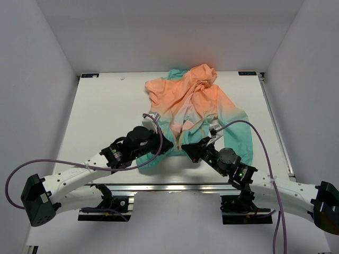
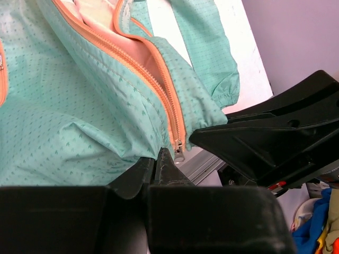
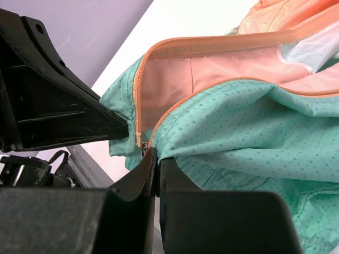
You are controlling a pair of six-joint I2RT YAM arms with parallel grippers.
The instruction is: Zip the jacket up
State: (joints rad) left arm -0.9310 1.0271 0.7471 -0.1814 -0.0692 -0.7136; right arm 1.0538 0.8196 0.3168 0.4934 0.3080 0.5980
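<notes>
The fingers of the left gripper (image 2: 161,159) are seen pressed together on the teal hem of the thin hooded jacket (image 1: 196,100), which is orange at the hood and shoulders and fades to teal lower down. The fabric is pinched on the left arm's side of the foot of the orange front zipper (image 2: 168,100). The small metal slider (image 2: 179,152) is found at the very bottom of the track, just beside those fingertips. The right gripper (image 3: 155,159) is likewise closed, with the opposite teal front panel nipped between its jaws right at the zipper's lower end. The two black grippers are held nearly tip to tip (whether they touch cannot be told). Above the slider the two rows of teeth are parted, and pale peach lining is exposed between them.

The jacket is spread front-up on the flat white tabletop (image 1: 106,106), right of centre, with the hood toward the far edge and the hem toward the arms. One teal sleeve (image 1: 238,135) with a gathered cuff is laid along its right side. A silver metal rail (image 1: 169,186) is fixed along the near edge by the arm bases, and purple cables (image 1: 63,163) are looped from the white arms. The table is enclosed by plain pale grey walls (image 1: 32,47) on three sides. A heap of blue and yellow cloth (image 2: 312,222) is glimpsed below the table edge in the left wrist view
</notes>
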